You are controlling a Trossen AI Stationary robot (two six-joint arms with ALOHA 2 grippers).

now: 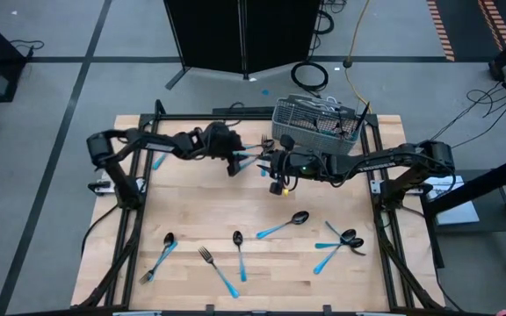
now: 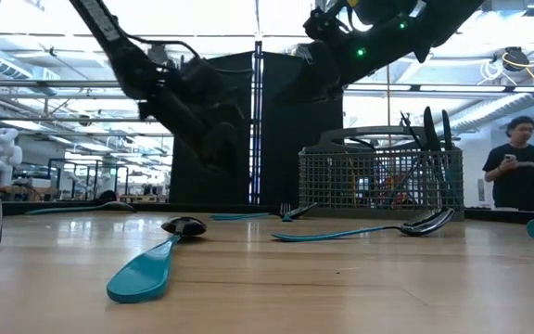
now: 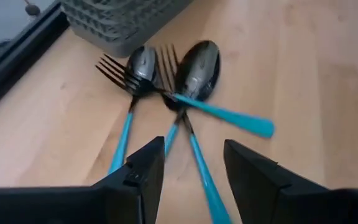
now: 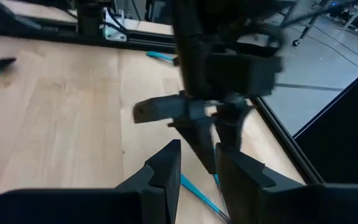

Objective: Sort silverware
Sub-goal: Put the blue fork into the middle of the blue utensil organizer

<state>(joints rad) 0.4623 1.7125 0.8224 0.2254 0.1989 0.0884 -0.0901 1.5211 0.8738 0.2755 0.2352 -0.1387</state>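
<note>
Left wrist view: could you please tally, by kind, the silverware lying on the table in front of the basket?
Forks: 2
Spoons: 2
Total: 4

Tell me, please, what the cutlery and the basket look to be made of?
Cutlery: dark, glossy heads that mirror light, likely polished metal; matte light-blue handles, probably plastic. Basket: grey open mesh, seemingly wire, though moulded plastic cannot be ruled out.

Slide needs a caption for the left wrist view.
Open left pincer above crossed blue-handled forks and spoons beside the mesh basket.
</note>
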